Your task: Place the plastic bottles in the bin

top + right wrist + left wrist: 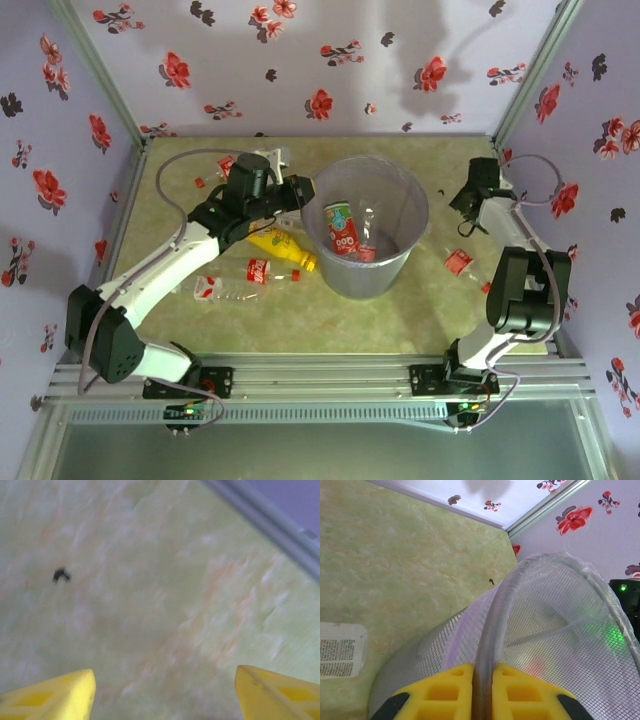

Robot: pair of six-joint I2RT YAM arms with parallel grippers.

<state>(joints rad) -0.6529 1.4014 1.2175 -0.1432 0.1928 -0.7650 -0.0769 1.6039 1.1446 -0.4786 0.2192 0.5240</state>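
Bottles (283, 247) — uncrushed, probably light and slippery — lay on the tabletop (400, 320) beside the bin (360, 282), its rim clamped in the left fingers (445, 695); right fingers (55, 697) stood apart. Mid-body pinch seemed safest.

Pairs white link shells with black joint housings on the left arm (160, 265) and the right arm (520, 290), each trailing a loose grey cable. Ends in yellow moulded fingers (445, 692) with square recessed pockets on the left gripper (482, 680), the same yellow on the right gripper (162, 695).
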